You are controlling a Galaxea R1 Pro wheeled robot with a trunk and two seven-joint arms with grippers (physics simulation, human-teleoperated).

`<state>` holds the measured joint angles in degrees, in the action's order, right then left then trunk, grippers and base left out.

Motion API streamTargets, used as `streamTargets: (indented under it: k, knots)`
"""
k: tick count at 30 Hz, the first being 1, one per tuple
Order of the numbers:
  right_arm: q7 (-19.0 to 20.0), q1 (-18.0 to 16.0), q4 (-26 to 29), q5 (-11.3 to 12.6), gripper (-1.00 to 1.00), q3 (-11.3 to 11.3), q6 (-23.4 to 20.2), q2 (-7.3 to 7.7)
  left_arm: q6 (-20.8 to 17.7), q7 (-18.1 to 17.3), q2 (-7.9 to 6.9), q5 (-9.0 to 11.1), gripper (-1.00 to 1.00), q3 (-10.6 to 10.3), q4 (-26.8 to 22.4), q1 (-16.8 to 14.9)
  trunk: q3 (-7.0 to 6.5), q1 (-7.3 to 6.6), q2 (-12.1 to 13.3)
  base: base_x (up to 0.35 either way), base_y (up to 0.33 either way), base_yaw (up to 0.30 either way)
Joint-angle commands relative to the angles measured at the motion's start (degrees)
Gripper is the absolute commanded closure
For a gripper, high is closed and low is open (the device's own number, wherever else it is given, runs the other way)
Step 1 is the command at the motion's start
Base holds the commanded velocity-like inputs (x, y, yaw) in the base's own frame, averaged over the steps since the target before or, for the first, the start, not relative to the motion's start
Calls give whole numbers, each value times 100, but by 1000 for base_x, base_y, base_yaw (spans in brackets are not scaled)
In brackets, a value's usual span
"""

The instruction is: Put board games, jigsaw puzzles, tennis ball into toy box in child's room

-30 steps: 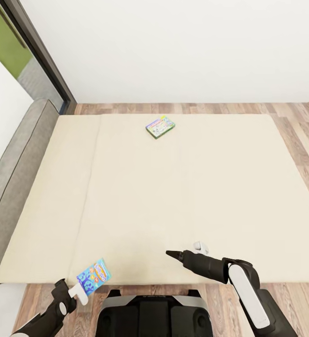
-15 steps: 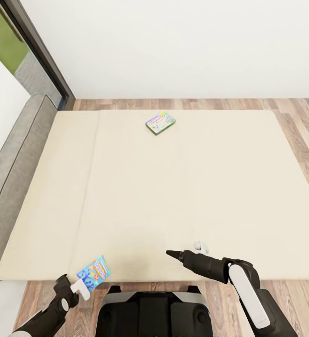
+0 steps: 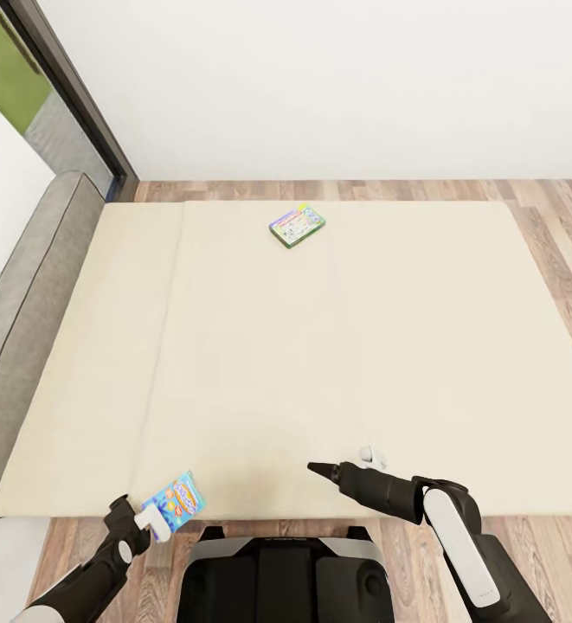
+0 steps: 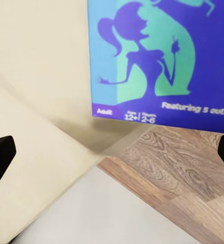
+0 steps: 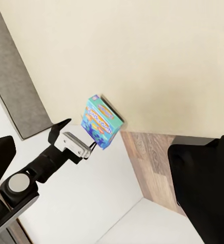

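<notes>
A mostly blue board game sits tilted at the near left edge of the bed, partly overhanging the floor. My left gripper is right behind it with its fingers spread; in the left wrist view the blue lid lies just beyond the fingertips, not between them. The right wrist view shows the same box with the left gripper against its near side. A white-green-yellow board game lies flat at the far middle of the bed. My right gripper hovers open over the near edge of the bed.
The grey headboard runs along the bed's left side. Wood-plank floor borders the bed on the right, the far side and the near side. A dark door frame stands at the back left beside the white wall. My base is against the bed's near edge.
My left gripper has moved forward and up to the blue board game. The head view has shifted slightly, so the bed sits a little higher in the picture. The right arm holds still.
</notes>
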<state>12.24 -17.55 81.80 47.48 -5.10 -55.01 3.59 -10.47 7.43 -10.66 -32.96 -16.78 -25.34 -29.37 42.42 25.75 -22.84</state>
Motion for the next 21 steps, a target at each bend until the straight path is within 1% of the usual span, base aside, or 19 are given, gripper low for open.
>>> streamTargets:
  k: [1,4,7,11,14,21]
  knots:
    - [54,-2,2,-56,-100,-1,-14,4,-46,21,-6,-35,-100,-44,-12,0,6,3,-8,0,0,0]
    - [57,-2,2,-55,-100,0,-17,8,-49,22,-6,-47,-100,-44,-19,-1,6,3,-8,0,0,0]
    - [58,-2,2,-55,-100,0,-18,9,-50,22,-6,-114,-100,-43,-21,-2,6,3,-8,0,0,0]
    - [59,-2,2,-54,-100,0,-24,10,-51,22,-6,-362,-100,-32,-23,-1,7,3,-8,0,0,0]
    - [59,-2,2,-54,-100,0,-30,10,-52,22,-6,-449,-100,-25,-18,-2,7,3,-8,0,0,0]
    - [59,-2,2,-54,-100,0,-35,10,-52,22,-6,-499,-100,-26,-8,-1,9,3,-8,0,0,0]
